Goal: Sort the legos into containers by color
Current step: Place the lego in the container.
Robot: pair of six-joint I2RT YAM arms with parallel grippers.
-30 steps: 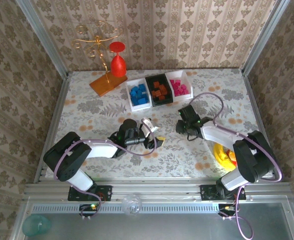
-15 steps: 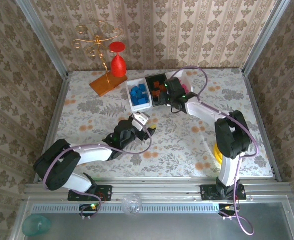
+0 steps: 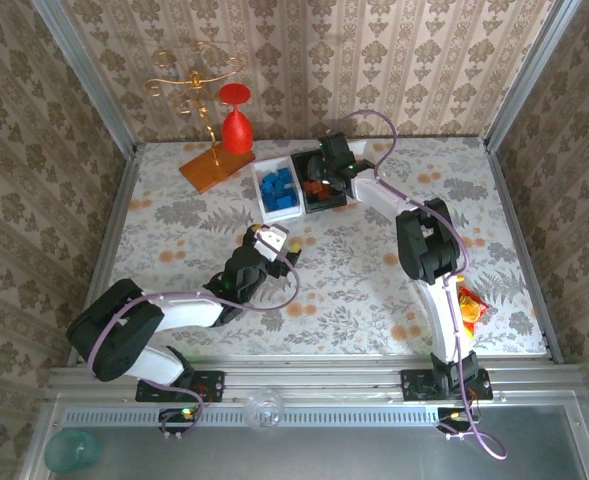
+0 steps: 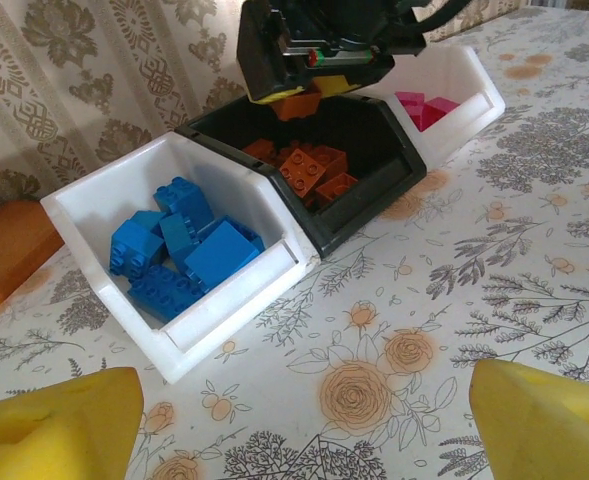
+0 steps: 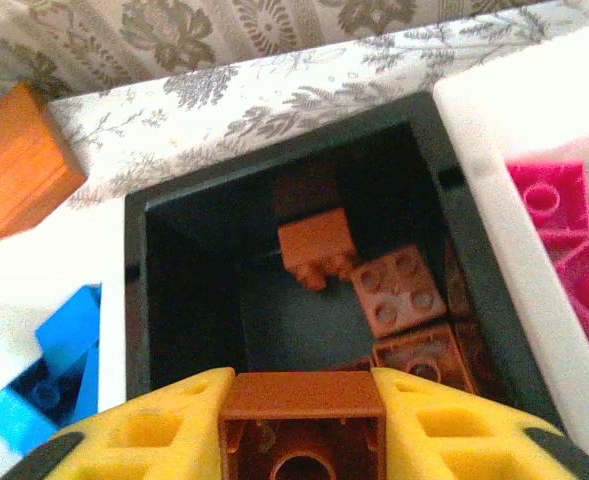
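My right hand (image 5: 302, 440) clamped an orange-brown brick (image 5: 302, 395) over the black bin (image 5: 189, 300); I judged a low, gentle release best.

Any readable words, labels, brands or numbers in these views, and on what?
No legible text in any view.
Yellow-and-red snack packet, seen from above: print too small to read.
Orange-brown plastic bricks in the black plastic bin: studs blurred, no lettering legible.
Orange-brown plastic brick held in the right gripper: no marking visible.
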